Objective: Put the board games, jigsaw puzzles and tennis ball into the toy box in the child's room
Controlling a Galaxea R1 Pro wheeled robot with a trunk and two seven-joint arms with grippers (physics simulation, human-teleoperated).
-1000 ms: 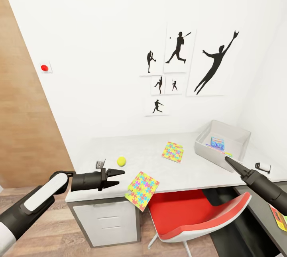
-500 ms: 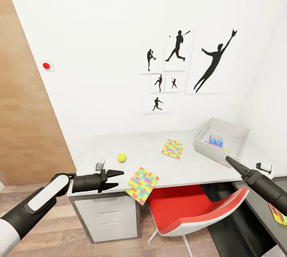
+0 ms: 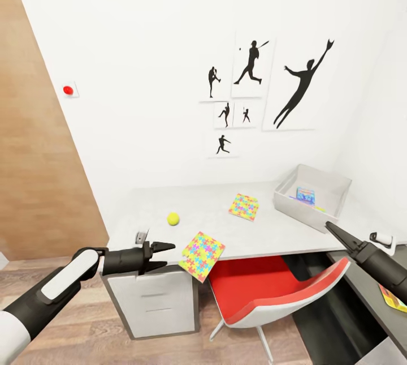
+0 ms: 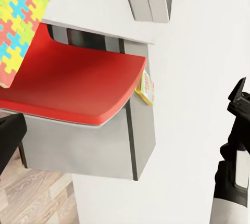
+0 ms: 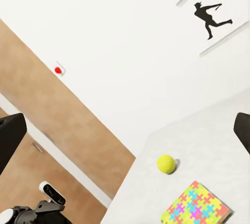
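Note:
The tennis ball (image 3: pixel 173 218) lies on the table (image 3: pixel 198 201) near its left end. One jigsaw puzzle (image 3: pixel 244 206) lies flat mid-table; the other (image 3: pixel 202 255) tilts over the front edge. At the right end stands the toy box (image 3: pixel 294 207) with a blue board game (image 3: pixel 306 195) inside. A yellow-red board game (image 3: pixel 394 299) rests on the lower dark wing. My left gripper (image 3: pixel 169 255) hovers open and empty at the table's front-left corner. My right gripper (image 3: pixel 329 226) is just in front of the toy box, its fingers (image 5: pixel 10 138) spread wide with nothing between them.
A red chair (image 3: pixel 271 291) is tucked under the table between white drawers (image 3: pixel 150 303) and the dark wing. The small grey object (image 3: pixel 141 236) at the front-left corner and the small white one (image 3: pixel 383 237) at the right are my wrist cameras. A wooden panel (image 3: pixel 34 172) bounds the left.
The whole picture has shifted: the table now looks slightly farther and higher, so the camera has moved. Both arms keep their pose, and nothing on the table has moved.

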